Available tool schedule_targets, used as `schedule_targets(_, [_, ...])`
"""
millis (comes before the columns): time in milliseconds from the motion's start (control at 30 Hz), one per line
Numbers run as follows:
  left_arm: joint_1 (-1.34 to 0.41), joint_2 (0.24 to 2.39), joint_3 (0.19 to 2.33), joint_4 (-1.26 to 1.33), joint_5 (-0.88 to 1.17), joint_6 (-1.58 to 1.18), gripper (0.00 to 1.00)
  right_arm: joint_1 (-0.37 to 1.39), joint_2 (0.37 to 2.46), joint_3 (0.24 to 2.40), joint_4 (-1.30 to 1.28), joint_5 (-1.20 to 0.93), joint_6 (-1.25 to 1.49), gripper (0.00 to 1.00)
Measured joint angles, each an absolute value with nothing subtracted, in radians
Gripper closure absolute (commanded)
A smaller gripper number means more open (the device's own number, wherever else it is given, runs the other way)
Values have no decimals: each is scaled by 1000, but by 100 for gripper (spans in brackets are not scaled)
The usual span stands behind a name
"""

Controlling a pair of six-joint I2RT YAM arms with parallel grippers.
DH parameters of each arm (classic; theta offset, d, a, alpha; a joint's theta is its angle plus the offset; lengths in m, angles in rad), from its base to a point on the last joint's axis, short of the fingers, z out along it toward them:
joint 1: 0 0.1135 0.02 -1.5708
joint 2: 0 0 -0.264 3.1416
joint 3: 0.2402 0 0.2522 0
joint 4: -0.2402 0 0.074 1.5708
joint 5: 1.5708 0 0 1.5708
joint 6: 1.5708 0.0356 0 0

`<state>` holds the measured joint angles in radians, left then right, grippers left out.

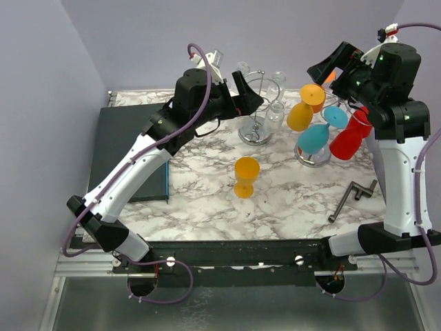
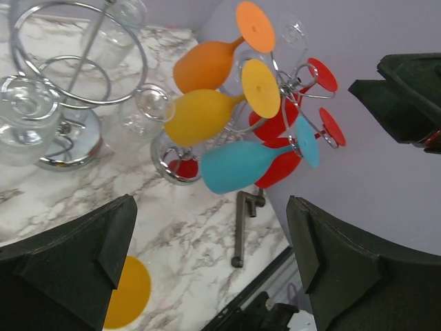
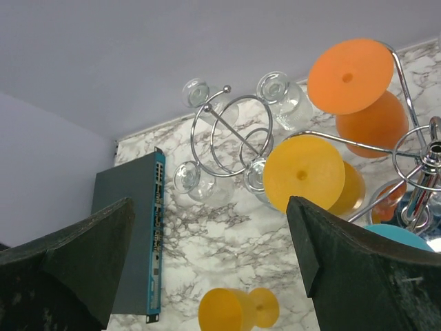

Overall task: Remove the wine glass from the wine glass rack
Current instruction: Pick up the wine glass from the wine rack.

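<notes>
The left gripper (image 2: 210,205) and the right gripper (image 3: 209,203) are both released, holding nothing. The coloured wine glasses (image 1: 299,116) hang on the wine glass rack (image 1: 315,159) near the far right corner of the tabletop (image 1: 207,207).

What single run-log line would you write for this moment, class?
left gripper: open, empty | right gripper: open, empty | coloured glasses: hanging on rack | yellow glass: on table, off rack
</notes>
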<state>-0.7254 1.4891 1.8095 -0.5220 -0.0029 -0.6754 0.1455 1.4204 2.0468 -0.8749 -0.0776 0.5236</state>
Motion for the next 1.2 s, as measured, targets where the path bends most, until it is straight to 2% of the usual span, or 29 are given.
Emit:
schedule_targets(267, [-725, 1604, 1787, -379, 150, -829, 2, 142, 1274, 1886, -896, -59, 557, 0])
schedule_targets(567, [-725, 1620, 1715, -313, 194, -879, 1, 142, 1029, 1675, -947, 23, 629, 0])
schedule_targets(933, [-726, 1604, 1653, -294, 197, -880, 1, 142, 1156, 1726, -988, 97, 641, 0])
schedule_targets(1200, [-726, 1560, 1622, -292, 197, -875, 1, 80, 1163, 1710, -1008, 98, 671, 7])
